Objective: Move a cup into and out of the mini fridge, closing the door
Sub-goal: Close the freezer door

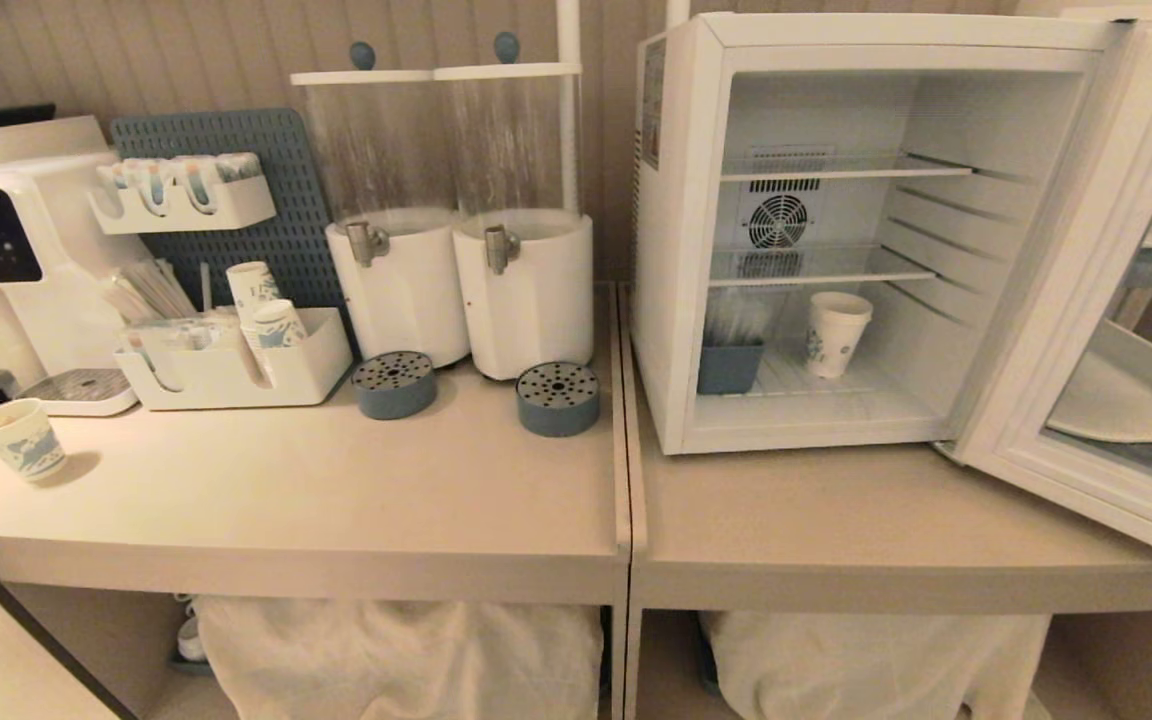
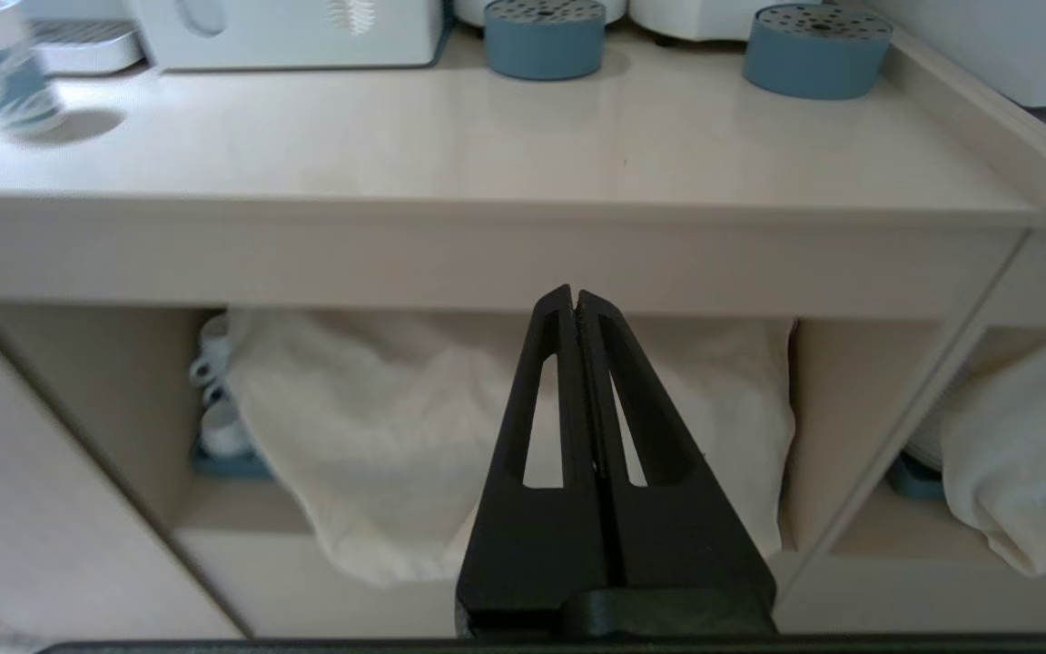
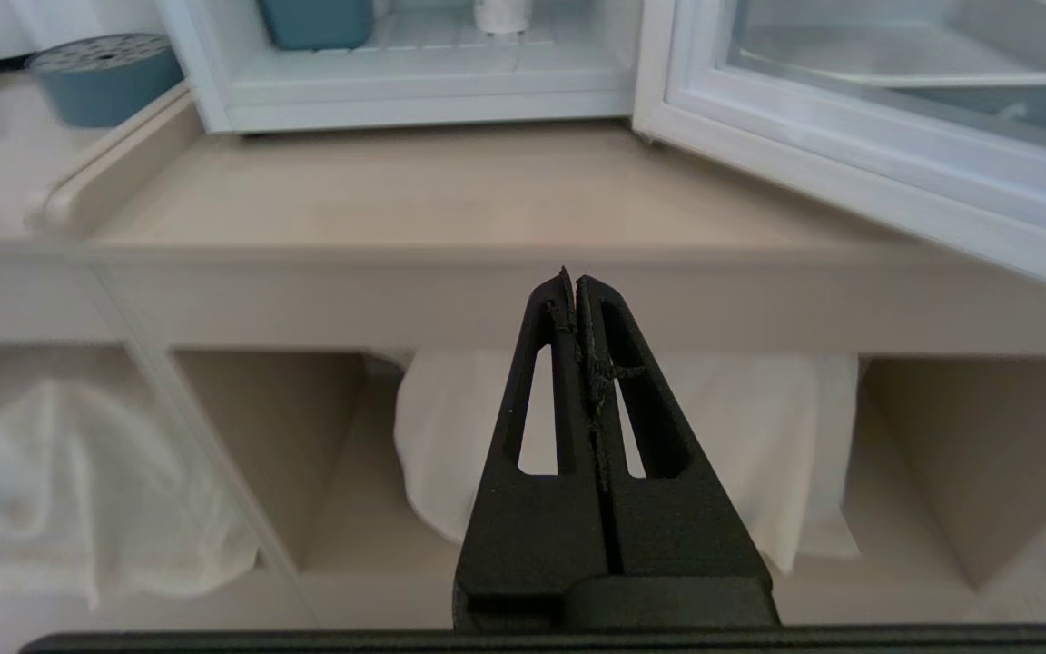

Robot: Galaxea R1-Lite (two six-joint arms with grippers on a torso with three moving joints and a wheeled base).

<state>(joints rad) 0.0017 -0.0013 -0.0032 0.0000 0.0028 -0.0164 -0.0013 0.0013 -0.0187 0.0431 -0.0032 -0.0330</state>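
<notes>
From my head camera I see the mini fridge (image 1: 681,300) on the right surface (image 1: 836,520), its door (image 1: 1086,330) swung wide open to the right. The cup (image 1: 836,333) stands upright on the fridge floor, just beside a blue container (image 1: 729,366). My left wrist camera shows the left gripper (image 2: 575,292), fingers together, holding nothing, below the surface edge. My right wrist camera shows the right gripper (image 3: 575,275), fingers together and empty, before the open fridge.

Left gripper (image 2: 575,295) pointed level and forward, its two black fingers (image 2: 546,381) pressed flat together, nothing between them, right gripper (image 3: 575,277) in the same level pose, fingers (image 3: 543,381) also closed tip to tip, empty
</notes>
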